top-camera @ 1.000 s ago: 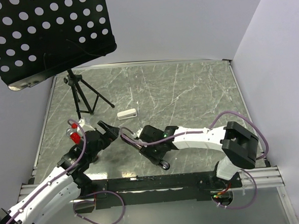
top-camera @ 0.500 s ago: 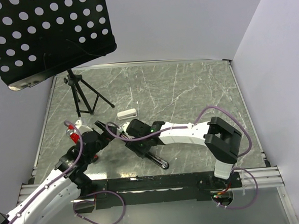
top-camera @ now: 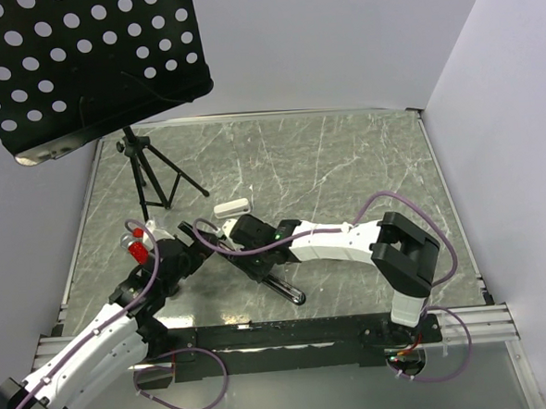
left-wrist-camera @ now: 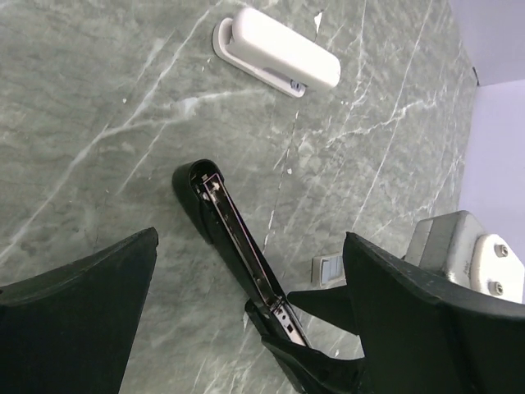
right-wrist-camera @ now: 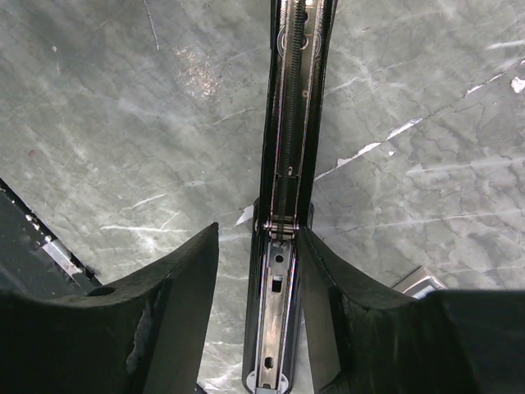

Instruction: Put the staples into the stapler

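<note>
Grey staples [left-wrist-camera: 326, 267], beside black stapler [left-wrist-camera: 217, 205] toward table's [left-wrist-camera: 98, 98] near edge: likely light, brittle; pinch the 2 long sides. Right gripper [right-wrist-camera: 258, 234] straddles stapler, jaws apart; left gripper [left-wrist-camera: 250, 238] spread wide.

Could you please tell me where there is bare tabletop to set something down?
Bare: the far and right stretch of table beyond the white stapler. Crowded: near left, where the left gripper and right gripper meet over the open black stapler, by the tripod.

Marbled table [top-camera: 345, 163], perforated stand [top-camera: 88, 58] (black), tripod [top-camera: 132, 148]
</note>
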`<control>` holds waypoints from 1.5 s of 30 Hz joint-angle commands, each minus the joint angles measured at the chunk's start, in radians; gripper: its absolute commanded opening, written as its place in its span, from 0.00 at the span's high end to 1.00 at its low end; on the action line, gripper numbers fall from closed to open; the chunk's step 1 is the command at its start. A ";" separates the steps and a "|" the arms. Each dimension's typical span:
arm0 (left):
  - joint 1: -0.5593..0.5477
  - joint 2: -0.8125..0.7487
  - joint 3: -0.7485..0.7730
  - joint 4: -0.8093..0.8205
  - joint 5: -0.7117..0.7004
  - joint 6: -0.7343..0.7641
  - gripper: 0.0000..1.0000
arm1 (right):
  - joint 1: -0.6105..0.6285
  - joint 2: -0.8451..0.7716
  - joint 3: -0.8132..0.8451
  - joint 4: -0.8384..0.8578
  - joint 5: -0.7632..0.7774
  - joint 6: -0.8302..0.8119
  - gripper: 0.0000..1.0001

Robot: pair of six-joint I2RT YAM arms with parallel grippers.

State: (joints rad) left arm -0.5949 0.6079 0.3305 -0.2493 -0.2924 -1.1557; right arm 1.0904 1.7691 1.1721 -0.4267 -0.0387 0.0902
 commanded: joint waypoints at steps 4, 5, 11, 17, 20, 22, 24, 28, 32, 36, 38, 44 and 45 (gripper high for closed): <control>0.023 -0.030 0.008 0.025 -0.011 0.001 0.01 | -0.014 -0.071 0.033 -0.007 0.063 -0.043 0.43; 0.026 -0.028 0.010 0.027 -0.010 0.002 0.01 | -0.015 -0.054 0.040 -0.010 0.065 -0.046 0.43; 0.037 -0.002 0.018 0.036 -0.001 0.017 0.01 | -0.026 0.026 0.049 0.003 0.045 -0.050 0.40; 0.046 0.016 0.010 0.061 0.016 0.025 0.01 | -0.029 0.070 0.050 0.025 0.021 -0.053 0.45; 0.050 0.035 0.007 0.077 0.029 0.028 0.01 | -0.029 0.075 0.044 0.040 0.010 -0.058 0.50; 0.053 0.052 -0.001 0.094 0.047 0.028 0.01 | -0.034 0.078 0.037 0.058 -0.006 -0.058 0.53; 0.061 0.070 -0.010 0.125 0.070 0.021 0.01 | -0.037 0.076 0.031 0.066 -0.019 -0.053 0.64; 0.076 0.124 -0.025 0.176 0.107 0.011 0.01 | -0.041 0.027 -0.015 0.126 -0.035 -0.040 0.86; 0.113 0.147 -0.050 0.238 0.162 -0.010 0.00 | -0.043 -0.029 -0.084 0.201 -0.035 -0.049 0.97; 0.142 0.188 -0.059 0.307 0.216 -0.007 0.01 | -0.043 -0.112 -0.158 0.284 -0.043 -0.063 1.00; 0.150 0.210 -0.054 0.326 0.232 -0.002 0.01 | -0.043 -0.135 -0.190 0.312 -0.040 -0.064 1.00; 0.161 0.280 -0.068 0.410 0.275 -0.022 0.01 | -0.043 -0.181 -0.224 0.359 -0.044 -0.073 1.00; 0.161 0.299 -0.070 0.418 0.285 -0.022 0.01 | -0.043 -0.192 -0.229 0.365 -0.044 -0.073 1.00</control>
State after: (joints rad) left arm -0.4419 0.8680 0.2676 0.0540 -0.0669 -1.1503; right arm 1.0531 1.6604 0.9485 -0.1841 -0.0727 0.0330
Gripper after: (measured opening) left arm 0.995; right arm 0.363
